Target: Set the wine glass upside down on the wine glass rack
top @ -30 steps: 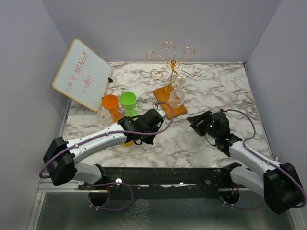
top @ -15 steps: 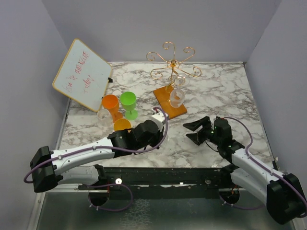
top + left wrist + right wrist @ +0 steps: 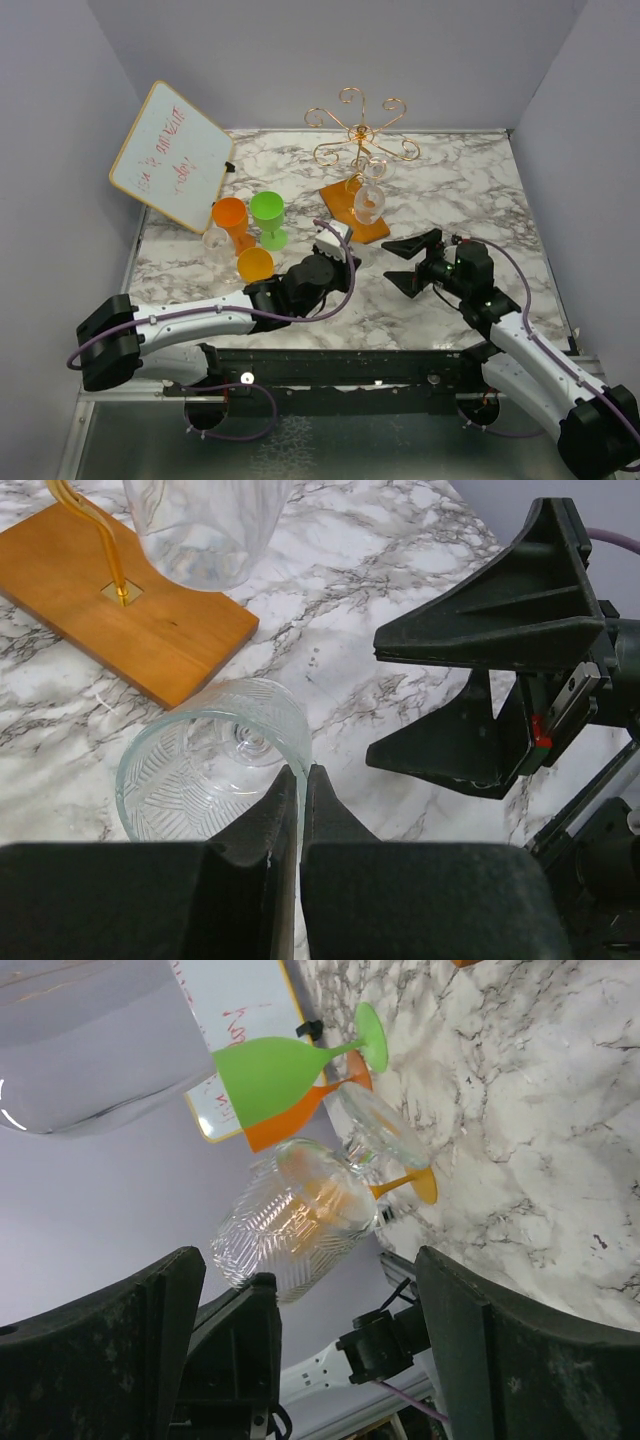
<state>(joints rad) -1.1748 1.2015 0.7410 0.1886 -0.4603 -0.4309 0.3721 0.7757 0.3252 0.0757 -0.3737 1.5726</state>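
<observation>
My left gripper [image 3: 302, 772] is shut on the rim of a clear patterned wine glass [image 3: 215, 760], holding it tilted above the marble just in front of the rack's orange-brown wooden base [image 3: 130, 620]. In the top view the left gripper [image 3: 325, 262] and the glass [image 3: 334, 238] are near the table's middle. The gold wire rack [image 3: 355, 135] stands behind, with another clear glass [image 3: 370, 200] hanging upside down from it. My right gripper [image 3: 410, 262] is open and empty, facing the held glass [image 3: 295, 1220] from the right.
A green glass [image 3: 268, 215], an orange glass [image 3: 232, 218], a second orange glass [image 3: 255, 265] and a clear glass [image 3: 217, 243] stand left of the left gripper. A white board with red writing [image 3: 172, 155] leans at the back left.
My left arm has stretched forward and to the right, carrying the clear glass toward the rack base. My right gripper has turned toward it and stayed open.
</observation>
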